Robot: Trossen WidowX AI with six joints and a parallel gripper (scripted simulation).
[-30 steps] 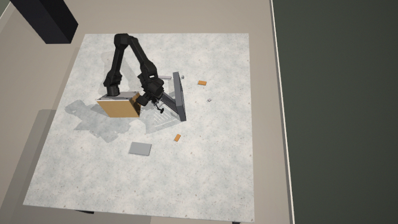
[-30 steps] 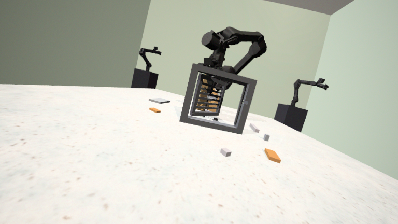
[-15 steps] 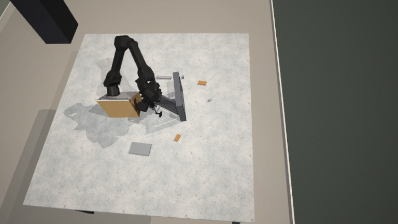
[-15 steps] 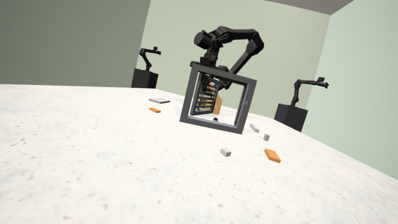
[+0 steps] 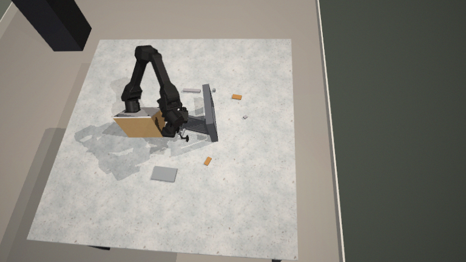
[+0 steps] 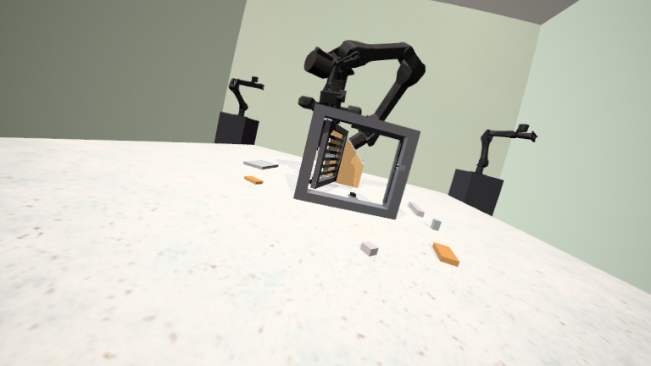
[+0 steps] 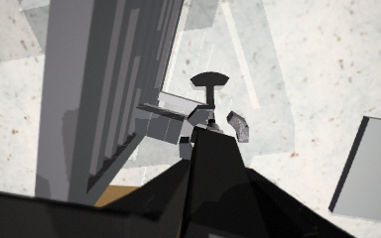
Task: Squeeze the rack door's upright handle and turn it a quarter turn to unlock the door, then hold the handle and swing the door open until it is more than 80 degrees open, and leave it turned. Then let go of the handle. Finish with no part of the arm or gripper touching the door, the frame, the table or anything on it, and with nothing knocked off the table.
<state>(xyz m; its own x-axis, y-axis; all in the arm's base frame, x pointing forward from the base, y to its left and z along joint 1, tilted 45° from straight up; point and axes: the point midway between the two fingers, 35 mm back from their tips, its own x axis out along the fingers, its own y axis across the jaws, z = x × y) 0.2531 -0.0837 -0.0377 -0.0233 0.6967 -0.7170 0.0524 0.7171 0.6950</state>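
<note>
The slatted dark grey door (image 5: 196,124) (image 6: 342,152) (image 7: 69,99) stands wide open on the arm's side of the upright grey frame (image 5: 209,108) (image 6: 308,156), roughly square to it; the exact angle cannot be told. My gripper (image 5: 182,131) (image 7: 215,173) is at the door's outer side, open around the handle. The dark handle (image 5: 187,138) (image 7: 209,79) sticks out past the fingers, its stem ending in a wide rounded piece. My arm partly hides the handle's mount, so its turn relative to the door is hard to judge.
The orange-sided box (image 5: 141,127) (image 6: 353,174) stands under the arm's base, close to the gripper. A flat grey plate (image 5: 164,174) (image 6: 260,164) (image 7: 359,174) lies nearby. Small orange blocks (image 5: 207,161) (image 5: 236,96) and pale blocks (image 5: 191,90) (image 6: 369,248) lie around the frame.
</note>
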